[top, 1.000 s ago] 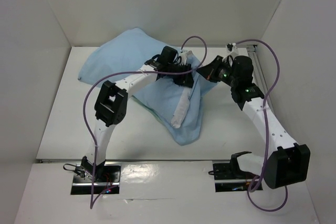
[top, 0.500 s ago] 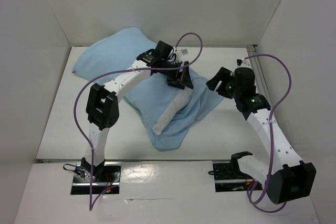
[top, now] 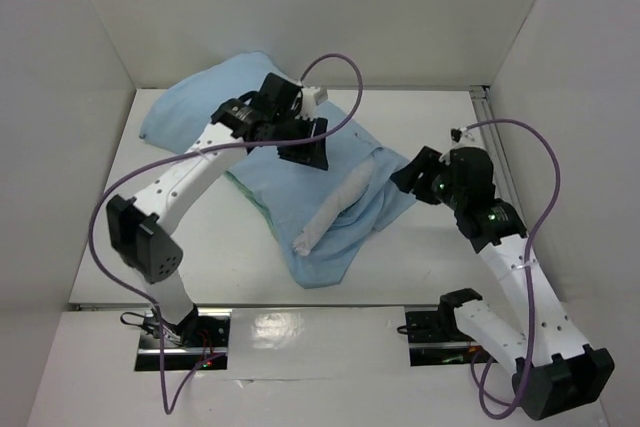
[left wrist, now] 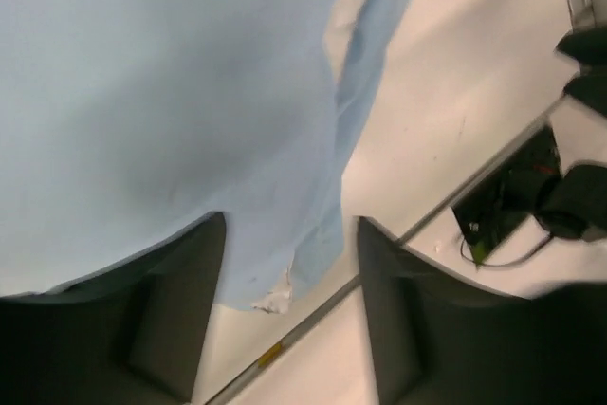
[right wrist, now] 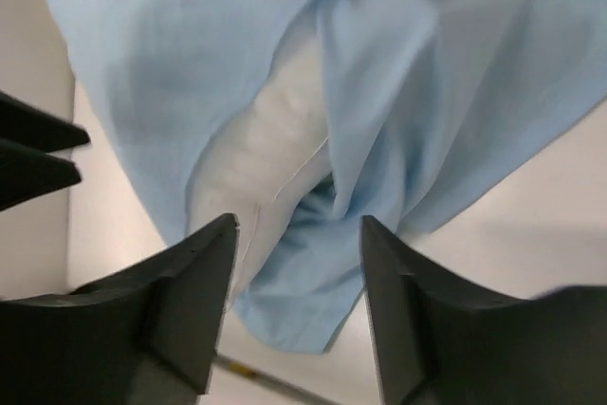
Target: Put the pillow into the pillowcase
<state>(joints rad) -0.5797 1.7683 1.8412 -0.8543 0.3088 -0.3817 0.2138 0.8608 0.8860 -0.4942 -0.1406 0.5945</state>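
Observation:
The light blue pillowcase lies crumpled across the middle of the table, with a thin green edge showing at its left side. The white pillow shows only as a long strip through the case's gaping opening; the rest is hidden under the cloth. My left gripper hovers over the upper part of the case, open and holding nothing. In the left wrist view the left gripper spreads above the blue pillowcase. My right gripper is open beside the case's right edge. The right wrist view shows the right gripper above the pillow and the pillowcase.
White walls close in the table on the left, back and right. A metal rail runs along the near edge and another rail along the back right. Purple cables loop over both arms.
Both grippers have opened and let go of the pillowcase. The left arm drew back to the left, the right arm toward the near right. The cloth dropped and settled lower on the table.

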